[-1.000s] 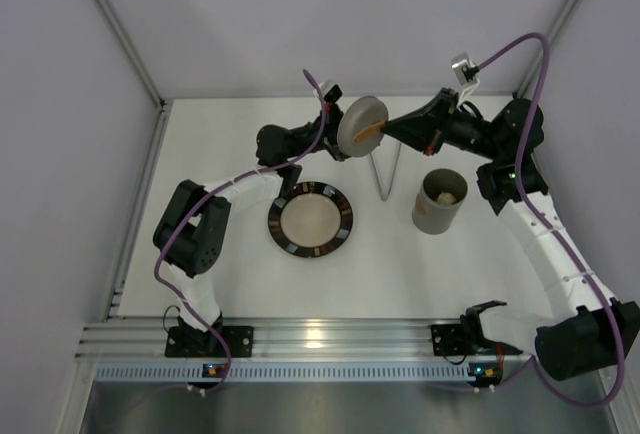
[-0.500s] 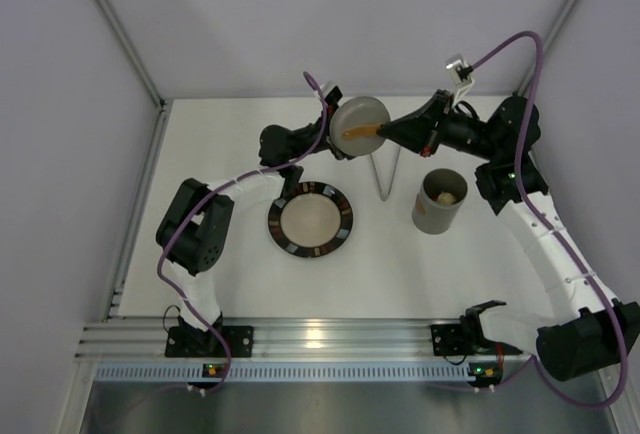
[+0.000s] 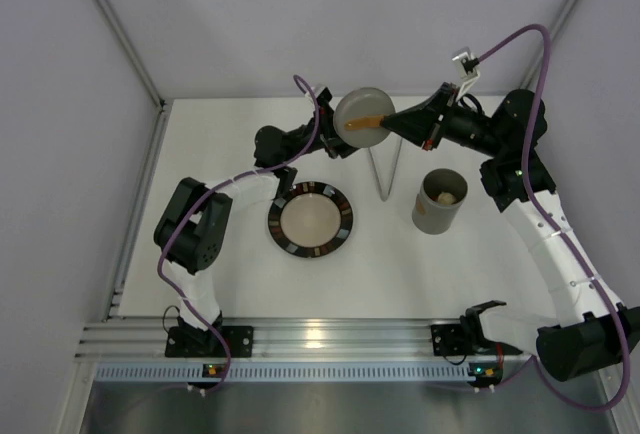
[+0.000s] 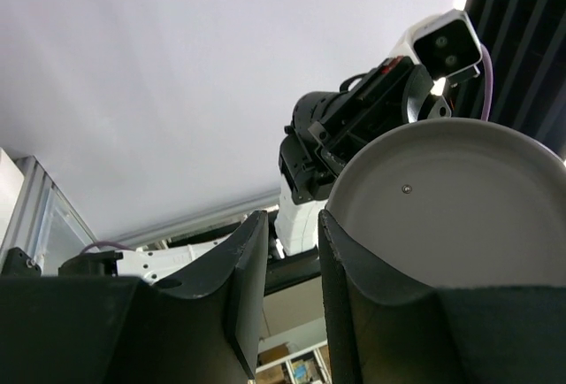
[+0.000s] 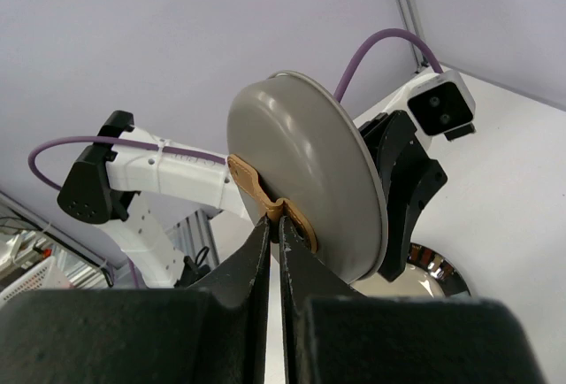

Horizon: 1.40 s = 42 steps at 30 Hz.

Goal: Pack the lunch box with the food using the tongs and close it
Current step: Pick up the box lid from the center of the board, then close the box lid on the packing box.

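Right wrist view, round grey lid (image 5: 309, 189) on edge, tan strap (image 5: 255, 184) pinched in right pincer (image 5: 276, 225), left pincer (image 4: 290, 221) parted alongside

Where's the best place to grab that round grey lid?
Probably the tan strap handle in the middle of the top of the lid. It is thin and raised, so a gripper can pinch it coming from the top side, as the right gripper does. The rim looks wide and smooth, harder to hold.
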### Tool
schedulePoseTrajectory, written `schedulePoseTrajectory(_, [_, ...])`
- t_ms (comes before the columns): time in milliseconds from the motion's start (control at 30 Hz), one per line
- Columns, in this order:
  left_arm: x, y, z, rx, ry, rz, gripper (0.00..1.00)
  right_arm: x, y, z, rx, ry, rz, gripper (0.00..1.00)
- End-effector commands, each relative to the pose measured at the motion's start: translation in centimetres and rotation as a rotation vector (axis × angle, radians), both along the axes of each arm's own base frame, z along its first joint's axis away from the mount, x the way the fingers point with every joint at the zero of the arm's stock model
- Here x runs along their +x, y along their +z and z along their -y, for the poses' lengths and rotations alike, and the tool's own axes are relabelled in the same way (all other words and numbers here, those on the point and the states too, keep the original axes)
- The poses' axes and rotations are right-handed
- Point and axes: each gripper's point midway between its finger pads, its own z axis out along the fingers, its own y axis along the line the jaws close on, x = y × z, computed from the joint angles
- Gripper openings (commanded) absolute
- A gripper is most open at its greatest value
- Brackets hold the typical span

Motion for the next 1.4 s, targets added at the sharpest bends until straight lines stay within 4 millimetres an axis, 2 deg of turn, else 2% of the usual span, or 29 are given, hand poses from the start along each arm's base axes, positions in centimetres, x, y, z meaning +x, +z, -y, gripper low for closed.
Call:
schedulePoseTrajectory(0, [-2.0, 3.6, -2.9, -0.155, 0.022, 0.157, 0.34, -0.7, 2.3, 0.6, 0.001, -0.027, 0.066, 0.00])
schedulePoseTrajectory(167, [-1.0, 3.4, -3.6, -0.147, 0.050, 0.159, 0.34, -0.7, 2.2, 0.7, -0.009, -0.037, 0.050, 0.00])
schedulePoseTrajectory(300, [0.5, 2.3, -4.1, -0.094, 0.099, 0.142, 0.33, -0.9, 1.9, 1.3, -0.019, -0.063, 0.025, 0.00])
schedulePoseTrajectory(333, [1.2, 1.6, -4.1, -0.067, 0.116, 0.131, 0.32, -0.9, 1.9, 1.5, -0.020, -0.069, 0.021, 0.00])
schedulePoseTrajectory(433, [2.8, 0.2, -5.3, -0.018, 0.174, 0.115, 0.29, -0.9, 1.9, 2.4, -0.026, -0.096, -0.001, 0.00])
schedulePoseTrajectory(467, [3.8, -0.9, -6.0, 0.010, 0.204, 0.080, 0.28, -0.6, 1.9, 2.9, -0.030, -0.116, -0.011, 0.00])
schedulePoseTrajectory(533, [4.3, -1.5, -6.7, 0.044, 0.232, 0.073, 0.25, -0.6, 1.7, 3.6, -0.036, -0.136, -0.036, 0.00])
schedulePoseTrajectory(567, [5.1, -3.2, -7.0, 0.097, 0.261, 0.045, 0.25, -0.3, 1.6, 4.4, -0.035, -0.163, -0.049, 0.00])
schedulePoseTrajectory(600, [5.0, -3.0, -7.3, 0.119, 0.277, 0.059, 0.24, -0.3, 1.3, 4.8, -0.040, -0.174, -0.076, 0.00])
schedulePoseTrajectory(667, [5.3, -4.4, -7.4, 0.199, 0.326, 0.105, 0.24, 0.2, 0.9, 6.1, -0.038, -0.216, -0.115, 0.00])
schedulePoseTrajectory(700, [5.4, -5.3, -7.4, 0.267, 0.334, 0.057, 0.24, 0.3, 0.7, 6.6, -0.037, -0.237, -0.133, 0.00])
schedulePoseTrajectory(767, [6.0, -6.1, -7.6, 0.356, 0.398, 0.116, 0.21, 0.8, -0.6, 8.0, -0.027, -0.284, -0.216, 0.00])
schedulePoseTrajectory(800, [5.7, -6.8, -7.9, 0.423, 0.401, 0.071, 0.21, 0.5, -0.9, 8.1, -0.021, -0.283, -0.234, 0.00])
schedulePoseTrajectory(833, [5.7, -7.0, -8.1, 0.454, 0.417, 0.079, 0.21, 1.2, -2.0, 9.7, -0.003, -0.338, -0.285, 0.00])
schedulePoseTrajectory(933, [5.5, -7.0, -8.9, 0.538, 0.467, 0.106, 0.20, 1.4, -4.3, 11.5, 0.016, -0.393, -0.371, 0.00])
schedulePoseTrajectory(1100, [4.6, -5.8, -9.6, 0.572, 0.497, 0.148, 0.20, 1.3, -8.4, 13.3, 0.050, -0.464, -0.512, 0.00])
schedulePoseTrajectory(1367, [3.1, -5.7, -10.4, 0.600, 0.511, 0.164, 0.21, 1.4, -13.9, 15.4, 0.042, -0.552, -0.670, 0.00])
